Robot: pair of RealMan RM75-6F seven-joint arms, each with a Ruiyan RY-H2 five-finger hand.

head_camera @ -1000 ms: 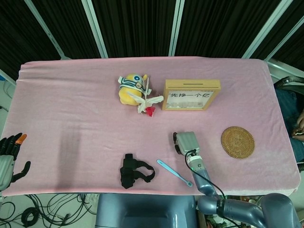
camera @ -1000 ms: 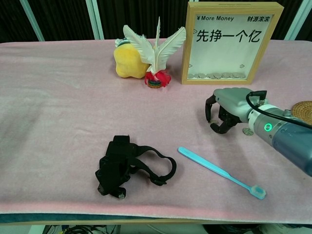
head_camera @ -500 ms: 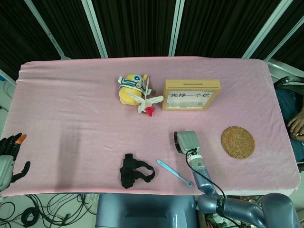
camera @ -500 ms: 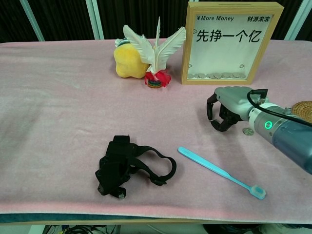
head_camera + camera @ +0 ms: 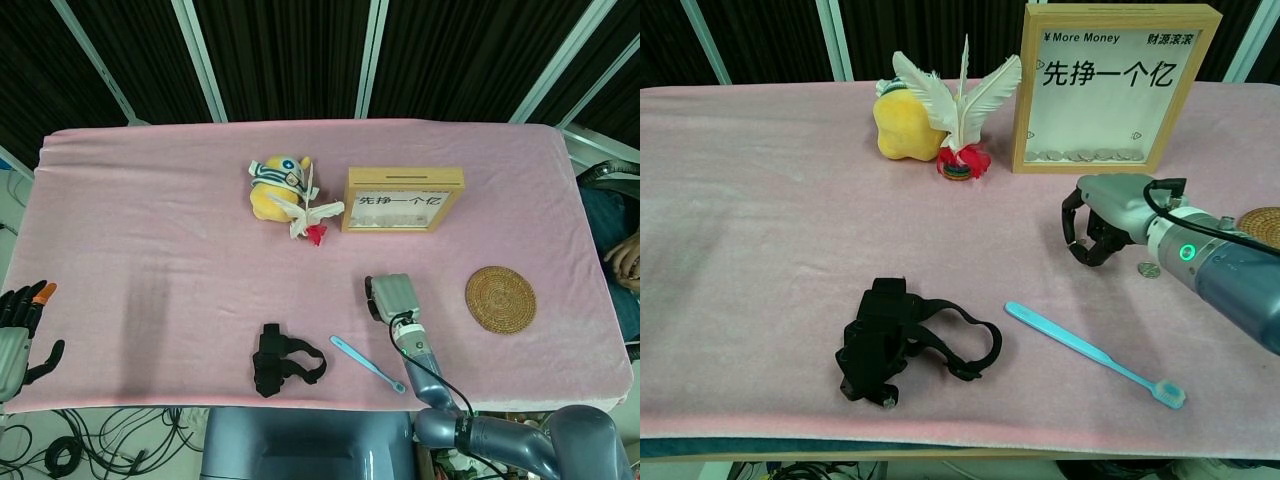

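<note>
My right hand hovers palm down just above the pink cloth, in front of the wooden coin box. In the chest view this hand has its fingers curled in toward the thumb, and I see a coin between them. A single coin lies on the cloth just beside and behind the hand. My left hand hangs off the table's left edge with its fingers apart, holding nothing. The coin box shows several coins along its bottom.
A yellow plush toy and a feather shuttlecock sit at the back middle. A black strap device and a blue toothbrush lie near the front edge. A woven coaster lies to the right.
My right hand has barely moved, its fingers staying curled. The coin beside it stays on the cloth. The left hand has not moved.
</note>
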